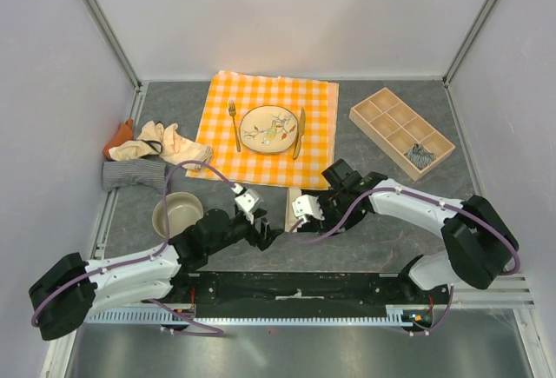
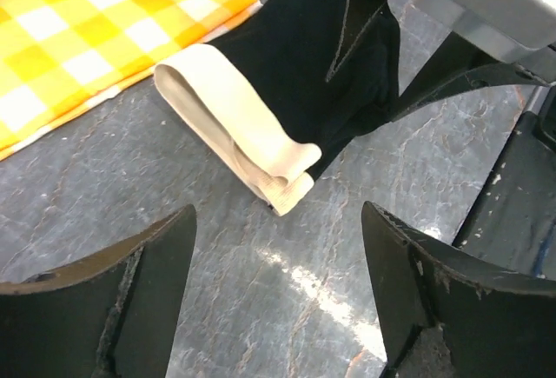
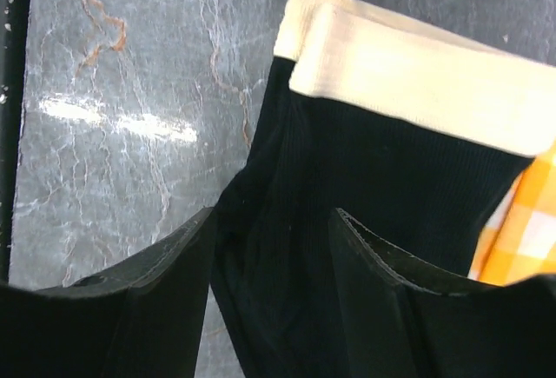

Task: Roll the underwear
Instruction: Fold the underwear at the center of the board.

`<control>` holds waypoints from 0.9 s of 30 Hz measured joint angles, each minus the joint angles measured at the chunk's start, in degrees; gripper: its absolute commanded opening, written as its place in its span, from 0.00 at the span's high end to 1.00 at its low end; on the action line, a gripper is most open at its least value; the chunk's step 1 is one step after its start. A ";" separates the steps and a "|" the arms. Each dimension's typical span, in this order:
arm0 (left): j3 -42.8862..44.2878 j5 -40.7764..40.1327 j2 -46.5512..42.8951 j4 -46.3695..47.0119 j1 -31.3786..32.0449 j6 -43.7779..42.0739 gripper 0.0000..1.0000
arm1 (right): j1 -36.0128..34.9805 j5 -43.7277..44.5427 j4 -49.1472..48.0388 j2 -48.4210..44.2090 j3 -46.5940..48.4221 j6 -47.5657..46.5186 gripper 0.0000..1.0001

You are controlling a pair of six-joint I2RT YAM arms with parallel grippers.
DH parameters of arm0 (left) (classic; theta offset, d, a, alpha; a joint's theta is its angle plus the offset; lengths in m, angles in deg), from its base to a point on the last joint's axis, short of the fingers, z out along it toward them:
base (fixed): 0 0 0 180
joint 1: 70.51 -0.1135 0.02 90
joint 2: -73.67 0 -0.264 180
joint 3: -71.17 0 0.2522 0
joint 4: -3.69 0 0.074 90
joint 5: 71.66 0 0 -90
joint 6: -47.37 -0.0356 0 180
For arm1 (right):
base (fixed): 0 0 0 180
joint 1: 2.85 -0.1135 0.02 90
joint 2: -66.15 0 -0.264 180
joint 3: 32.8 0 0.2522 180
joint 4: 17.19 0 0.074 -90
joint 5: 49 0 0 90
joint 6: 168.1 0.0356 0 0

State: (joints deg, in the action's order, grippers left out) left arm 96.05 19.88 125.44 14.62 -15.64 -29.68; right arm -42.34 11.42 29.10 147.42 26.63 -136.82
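The black underwear (image 2: 287, 56) with a cream band (image 2: 221, 104) lies folded on the grey table just off the checked cloth's near edge. My right gripper (image 3: 271, 217) is part open over a fold of its black cloth (image 3: 382, 178), opposite the cream band (image 3: 417, 82). In the top view the right gripper (image 1: 298, 213) covers most of it and only the band (image 1: 293, 196) shows. My left gripper (image 2: 278, 213) is open and empty over bare table, just short of the band; it also shows in the top view (image 1: 270, 236).
A pile of cream, orange and striped underwear (image 1: 148, 150) lies at the far left. A beige bowl (image 1: 178, 213) stands by my left arm. The checked tablecloth (image 1: 317, 135) holds a plate, fork and knife. A wooden compartment tray (image 1: 387, 113) at right holds one striped roll (image 1: 420, 155).
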 measured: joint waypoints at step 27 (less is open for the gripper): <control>-7.34 -3.48 8.26 18.25 27.15 -23.65 0.19 | -5.86 1.36 7.74 5.27 1.79 -0.48 0.91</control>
State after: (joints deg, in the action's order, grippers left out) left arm 88.70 16.41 133.70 32.87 11.51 -53.33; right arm -48.20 12.77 36.84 152.69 28.42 -137.30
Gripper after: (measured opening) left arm 0.797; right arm 0.109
